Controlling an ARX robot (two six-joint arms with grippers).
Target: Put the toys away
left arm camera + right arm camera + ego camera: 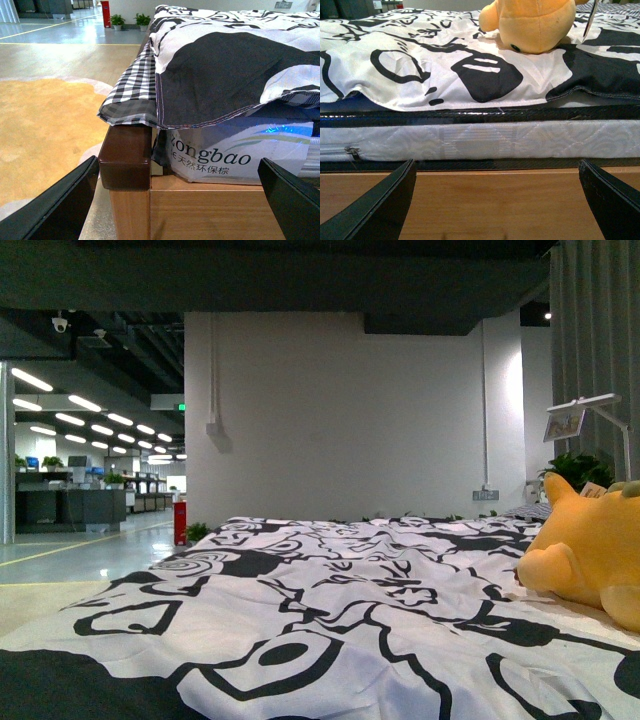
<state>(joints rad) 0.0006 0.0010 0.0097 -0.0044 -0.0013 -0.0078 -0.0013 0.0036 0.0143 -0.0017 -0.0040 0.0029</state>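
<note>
An orange-yellow plush toy lies on the black-and-white bedspread at the right side of the bed; neither arm shows in the front view. In the right wrist view the toy rests on top of the bed, well beyond and above my right gripper, which is open and low in front of the wooden bed frame. My left gripper is also open with nothing between its fingers, facing the bed's corner post and the frame below the mattress.
The patterned bedspread covers the bed and hangs over the mattress edge. A checked sheet drapes over the corner. A lamp and a plant stand behind the toy. Open floor lies beside the bed.
</note>
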